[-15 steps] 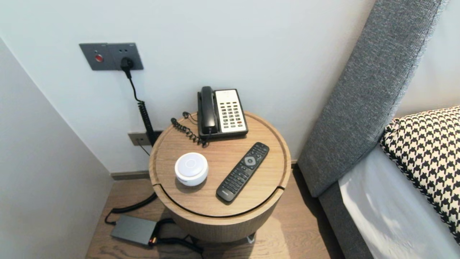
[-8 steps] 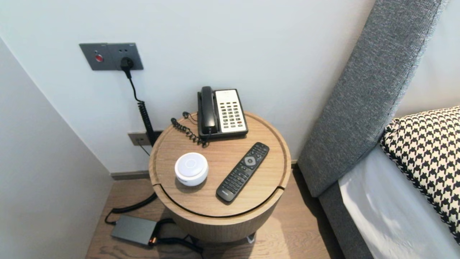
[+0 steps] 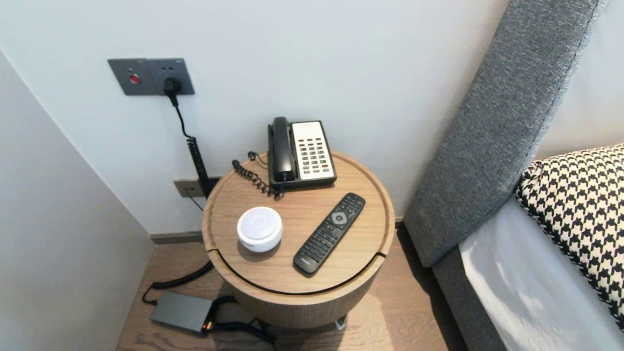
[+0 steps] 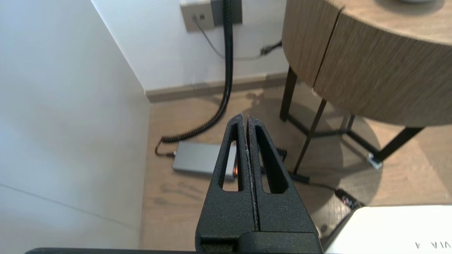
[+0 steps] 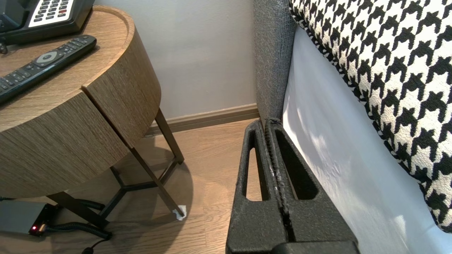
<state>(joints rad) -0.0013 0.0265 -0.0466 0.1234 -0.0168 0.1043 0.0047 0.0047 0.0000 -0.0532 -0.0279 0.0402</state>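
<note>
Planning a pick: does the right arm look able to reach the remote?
Likely yes: the remote lies uncovered on the table; the right end effector, shut, hangs alongside, nothing between.

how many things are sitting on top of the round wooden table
3: a telephone at the back by the wall, a white round device at the front left, and a black remote lying at the front right. Nothing seems hidden behind them.

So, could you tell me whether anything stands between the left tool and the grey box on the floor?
Nothing visible does: the shut left tool hangs over the grey box, open air between them; the round table stands aside.
</note>
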